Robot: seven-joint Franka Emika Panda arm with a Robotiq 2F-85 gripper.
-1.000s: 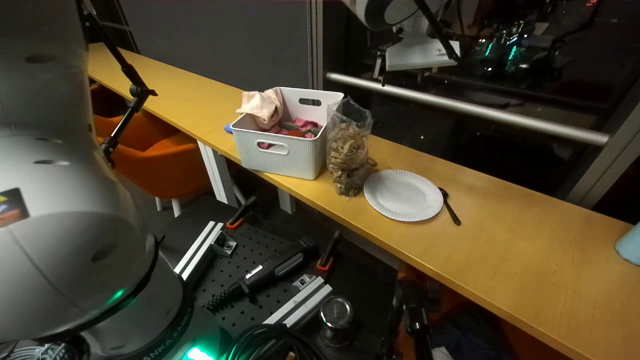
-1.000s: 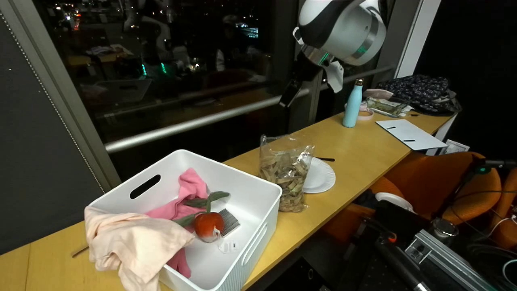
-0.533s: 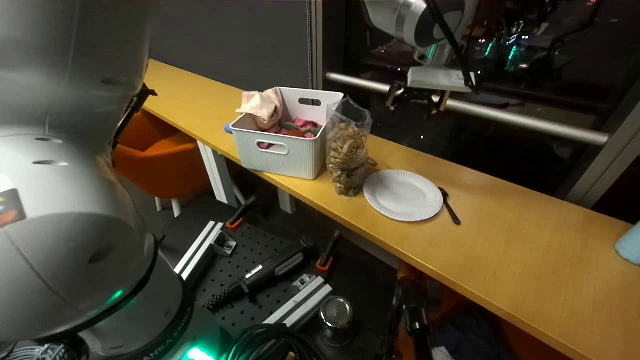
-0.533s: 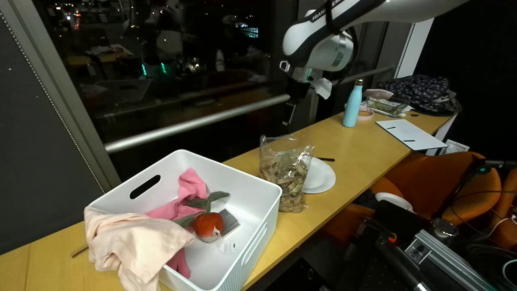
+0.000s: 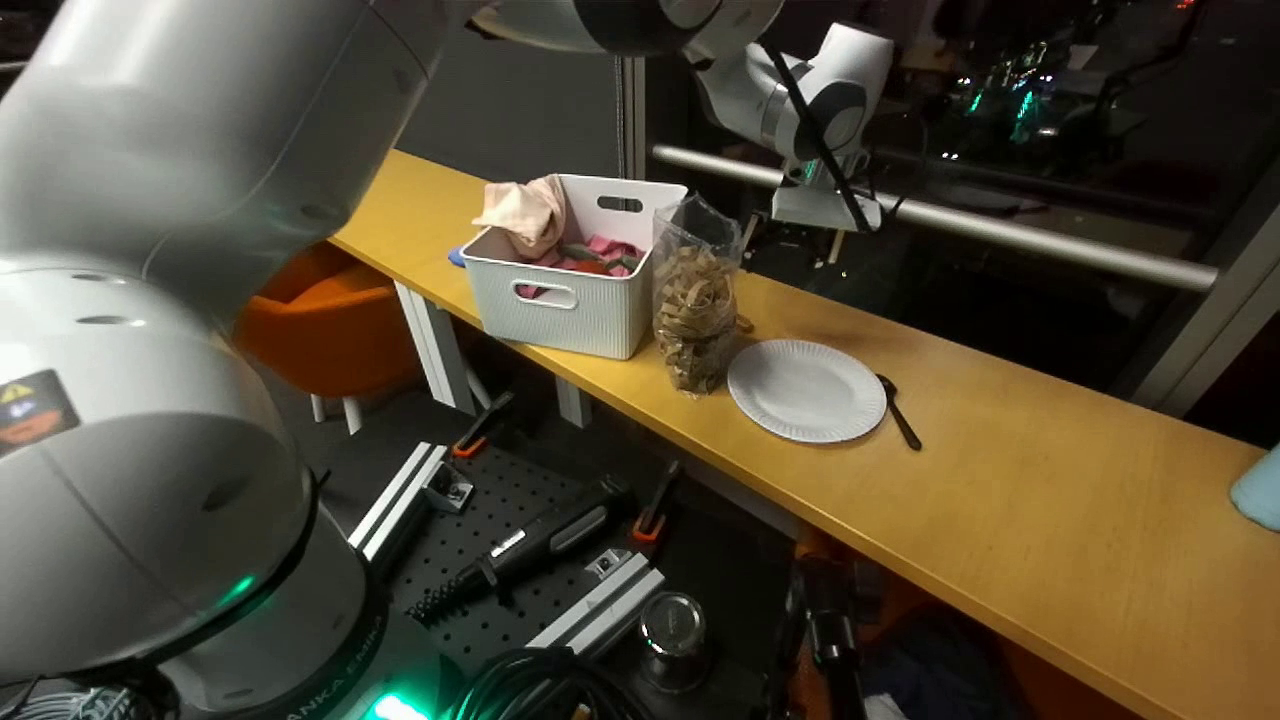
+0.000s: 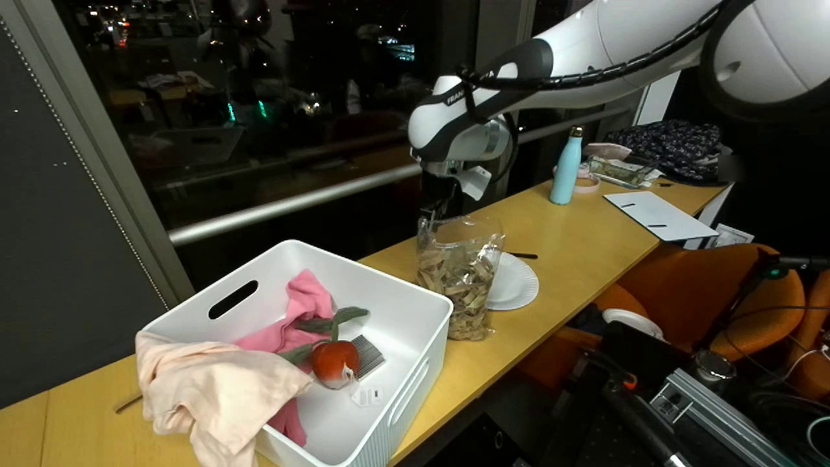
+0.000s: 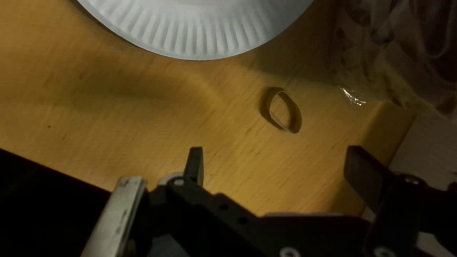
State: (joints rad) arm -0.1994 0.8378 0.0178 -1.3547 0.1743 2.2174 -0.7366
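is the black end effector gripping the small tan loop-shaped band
No, the wrist view shows the tan band resting on the yellow wooden tabletop, apart from the open end effector.

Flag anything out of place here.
A thin tan loop lies loose outside the clear plastic bag of similar tan strips, as if dropped; a rumpled peach cloth hangs untidily out of the white plastic bin.

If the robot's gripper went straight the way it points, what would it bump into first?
Probably the wooden table below the open gripper, near the small tan loop; depth is unclear, so it might touch the loop first.
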